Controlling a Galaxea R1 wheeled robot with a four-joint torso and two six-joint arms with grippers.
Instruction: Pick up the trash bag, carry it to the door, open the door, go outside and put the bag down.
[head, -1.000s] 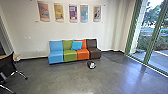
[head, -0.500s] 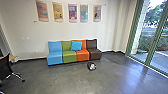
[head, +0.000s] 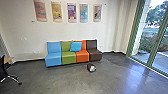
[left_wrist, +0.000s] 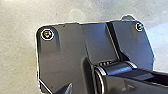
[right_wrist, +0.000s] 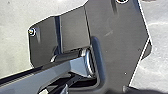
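Whether the left gripper or the right gripper is open or closed, and whether anything is held, cannot be told. The sofa (head: 68, 56), made up of blue, green, orange and brown sections, is faced by the robot. In front of the sofa, near its orange and brown sections, a small dark bundle with a pale patch is seen on the floor (head: 62, 81); it is taken to be the trash bag (head: 91, 67). Since its weight is borne by the floor, no support should be needed until it is lifted. A light blue cushion (head: 76, 46) is propped on the sofa, where it is kept up by the backrest. Above the sofa, posters (head: 71, 12) are hung in a row, presumably so that they can be read over the seats. Beyond the sofa's blue end, a black office chair (head: 3, 71) is placed by a wooden table (head: 9, 59), probably for desk work. Past its brown end, green-framed glazing (head: 145, 37) is seen; the door is likely to be found there, though no leaf can be singled out. The bag is judged not yet picked up.
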